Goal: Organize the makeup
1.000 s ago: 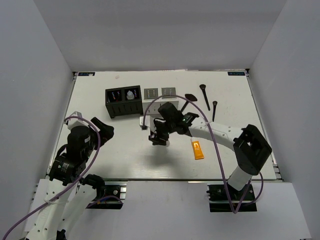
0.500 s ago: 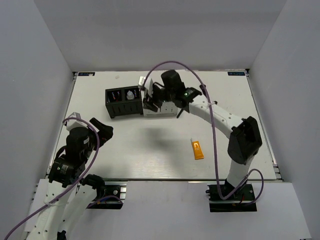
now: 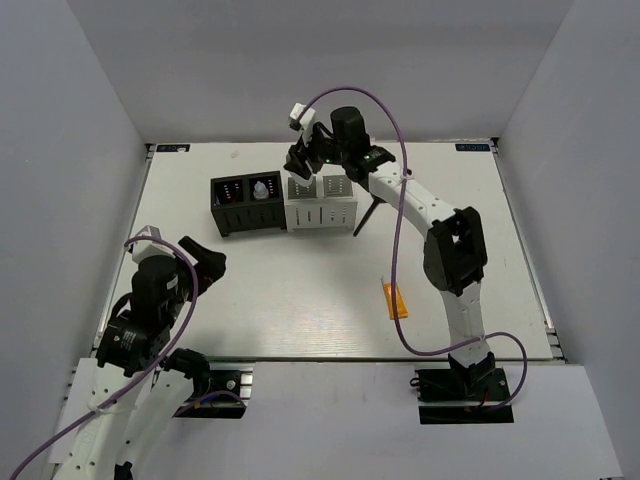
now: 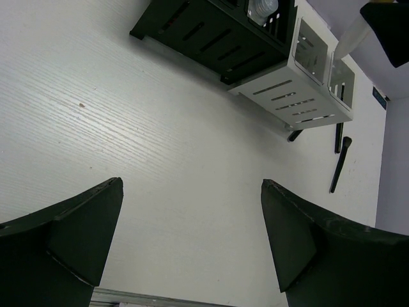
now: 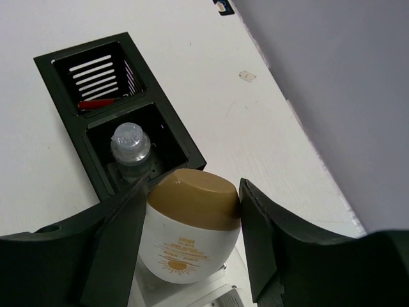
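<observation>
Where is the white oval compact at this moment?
Right wrist view: the right pincer holds the white oval compact, close to the clear bottle in the black organizer.

tan-capped white compact, black slotted organizer, orange tube
</observation>
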